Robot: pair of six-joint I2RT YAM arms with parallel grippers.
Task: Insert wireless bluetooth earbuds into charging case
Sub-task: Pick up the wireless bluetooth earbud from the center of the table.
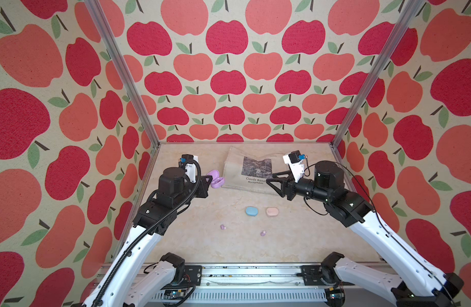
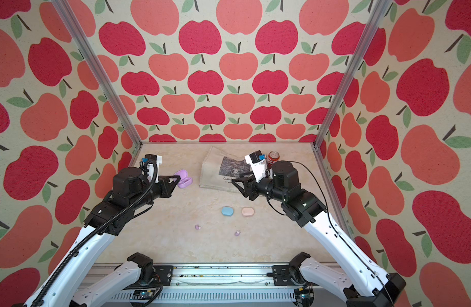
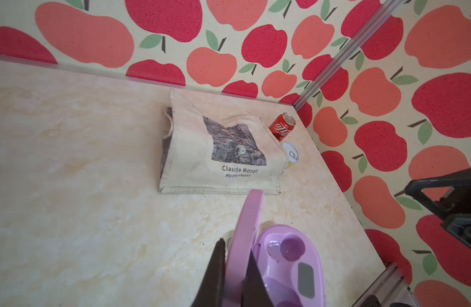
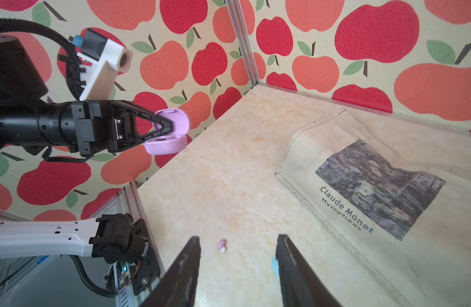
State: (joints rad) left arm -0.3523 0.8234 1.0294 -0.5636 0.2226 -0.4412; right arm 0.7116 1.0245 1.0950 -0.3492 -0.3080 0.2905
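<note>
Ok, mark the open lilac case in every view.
Top view: lilac case in the left claw, left of the tote bag.
Top view: case likewise, beside the bag.
Left wrist: case close up, lid between claw fingers, bag beyond.
Right wrist: case in the left claw, bag opposite.
Shared landmark: the Monet tote bag.

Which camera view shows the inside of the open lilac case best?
Left wrist view: the lilac case is close and open, its wells visible. The right wrist view shows it side-on; both top views show it small.
</note>
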